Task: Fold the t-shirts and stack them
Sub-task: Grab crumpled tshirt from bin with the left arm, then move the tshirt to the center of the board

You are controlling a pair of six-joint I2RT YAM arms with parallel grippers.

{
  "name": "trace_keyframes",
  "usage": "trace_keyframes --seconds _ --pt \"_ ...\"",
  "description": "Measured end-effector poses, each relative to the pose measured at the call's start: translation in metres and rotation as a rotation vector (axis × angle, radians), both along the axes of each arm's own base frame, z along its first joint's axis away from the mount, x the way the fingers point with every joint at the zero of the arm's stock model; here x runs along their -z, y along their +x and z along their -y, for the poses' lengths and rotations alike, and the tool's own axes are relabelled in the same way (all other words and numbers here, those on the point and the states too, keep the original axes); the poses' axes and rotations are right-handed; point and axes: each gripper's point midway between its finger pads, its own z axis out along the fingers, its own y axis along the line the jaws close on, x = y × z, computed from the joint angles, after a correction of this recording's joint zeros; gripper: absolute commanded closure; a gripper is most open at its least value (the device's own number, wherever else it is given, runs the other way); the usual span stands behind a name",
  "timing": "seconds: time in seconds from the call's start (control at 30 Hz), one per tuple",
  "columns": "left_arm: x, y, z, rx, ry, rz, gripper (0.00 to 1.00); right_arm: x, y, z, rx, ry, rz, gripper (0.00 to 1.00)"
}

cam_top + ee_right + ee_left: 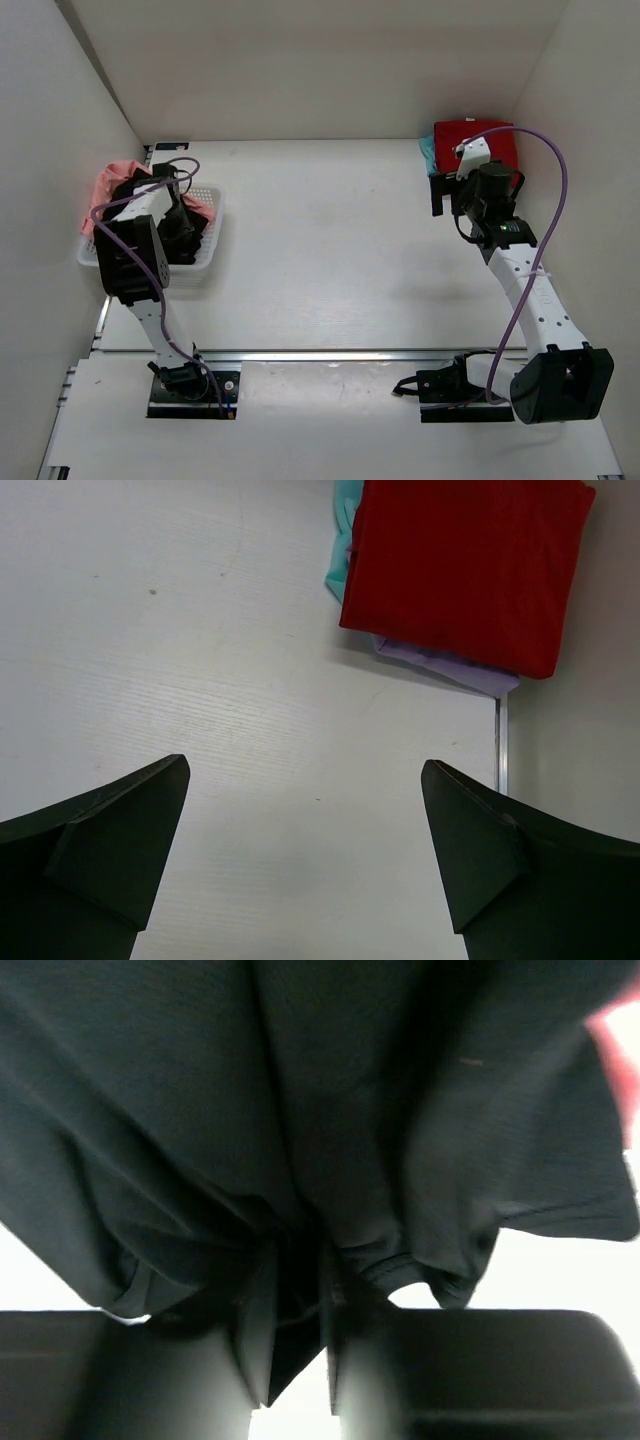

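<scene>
A large black t-shirt point(330, 1090) fills the left wrist view, bunched in the white mesh basket point(205, 265) at the left. My left gripper point(297, 1260) reaches down into the basket point(165, 195) and is shut on a fold of that black cloth. A salmon-pink t-shirt point(115, 175) lies under the black one at the basket's far side. At the far right, a folded red t-shirt point(465, 565) tops a pile, with teal point(342, 550) and lilac point(450, 668) edges showing beneath. My right gripper point(305, 770) hovers open over bare table just short of that pile.
White walls close in on the left, the back and the right. The pile point(450, 135) sits in the far right corner against the wall. A metal rail point(350, 355) runs across the table's near edge by the arm bases.
</scene>
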Motion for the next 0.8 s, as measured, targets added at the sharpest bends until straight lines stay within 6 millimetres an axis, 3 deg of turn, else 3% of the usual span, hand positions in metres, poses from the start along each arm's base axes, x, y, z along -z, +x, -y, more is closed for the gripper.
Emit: trace_keyframes --seconds 0.07,0.23,0.33,0.4,0.47,0.53,0.6,0.67,0.73,0.8 --pt "0.009 -0.006 0.002 -0.005 -0.020 -0.043 1.00 0.000 0.000 0.000 -0.001 0.000 0.001 0.01" --pt "0.014 -0.012 0.006 -0.002 -0.069 -0.091 1.00 0.000 0.000 -0.001 -0.002 0.004 0.000 0.01" --pt "-0.018 0.011 0.004 -0.006 -0.061 -0.029 1.00 -0.001 -0.001 -0.004 -0.008 0.005 0.002 0.01" --pt "-0.061 0.047 0.005 -0.006 -0.041 0.096 1.00 -0.003 -0.002 -0.006 -0.013 0.006 0.006 0.01" --pt "-0.122 0.091 0.018 0.016 -0.030 0.288 1.00 -0.006 -0.004 -0.007 -0.016 0.009 0.015 0.01" --pt "-0.187 0.124 0.047 0.074 -0.046 0.478 1.00 -0.011 -0.006 -0.008 -0.017 0.013 0.029 0.01" --pt "-0.258 0.141 0.102 0.190 -0.093 0.676 1.00 -0.017 -0.010 -0.006 -0.010 0.020 0.050 0.00" --pt "-0.320 0.134 0.168 0.341 -0.189 0.846 1.00 -0.020 -0.015 -0.001 0.003 0.023 0.067 0.01" --pt "-0.375 0.101 0.236 0.513 -0.342 0.997 1.00 -0.021 -0.021 0.005 0.021 0.026 0.079 0.00" --pt "-0.413 0.060 0.266 0.605 -0.492 1.108 1.00 -0.022 -0.025 0.010 0.036 0.030 0.089 0.01"
